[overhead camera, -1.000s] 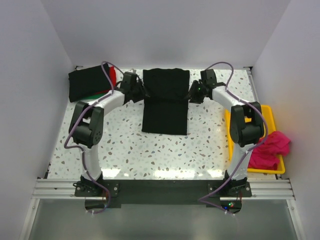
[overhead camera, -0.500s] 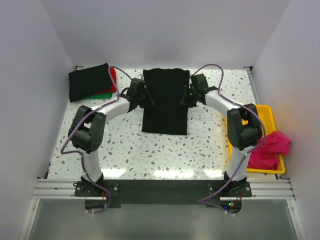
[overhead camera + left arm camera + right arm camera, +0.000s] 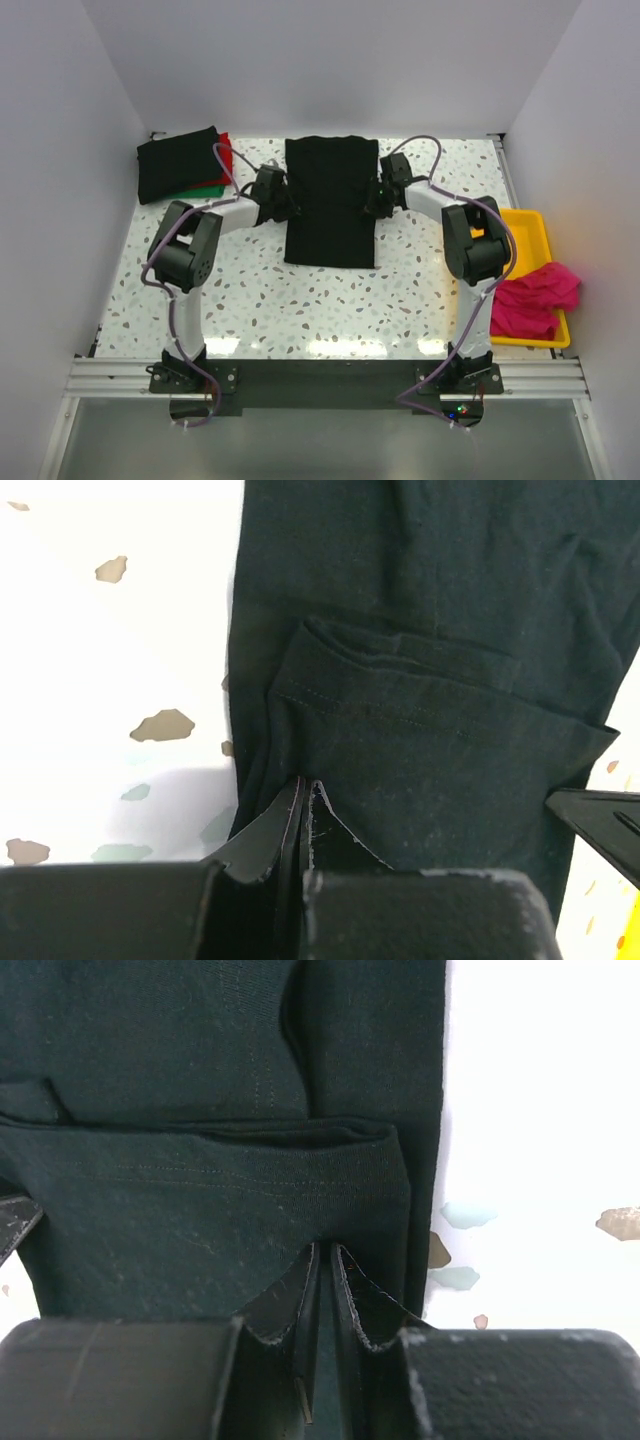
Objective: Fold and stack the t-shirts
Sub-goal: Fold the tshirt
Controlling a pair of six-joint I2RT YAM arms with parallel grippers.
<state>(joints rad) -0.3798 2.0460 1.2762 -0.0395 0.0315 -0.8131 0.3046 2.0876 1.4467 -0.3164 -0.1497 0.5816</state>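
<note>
T-shirt (image 3: 330,215) (black) in left gripper (image 3: 304,785), right gripper (image 3: 324,1252)

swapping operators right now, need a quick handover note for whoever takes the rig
Left gripper: shut on the left edge of the black t-shirt.
Right gripper: pinched on the same shirt's right edge.
Things: the black t-shirt lies flat mid-table with its sides folded in. A stack sits at the far left corner, with a folded black shirt on top and a red shirt and a green shirt showing under it. The magenta-pink shirt lies crumpled in the yellow tray, spilling over its right rim.
Done: three shirts stacked.
Left: finish folding the middle black t-shirt, stack it, then fold and stack the pink one.
</note>
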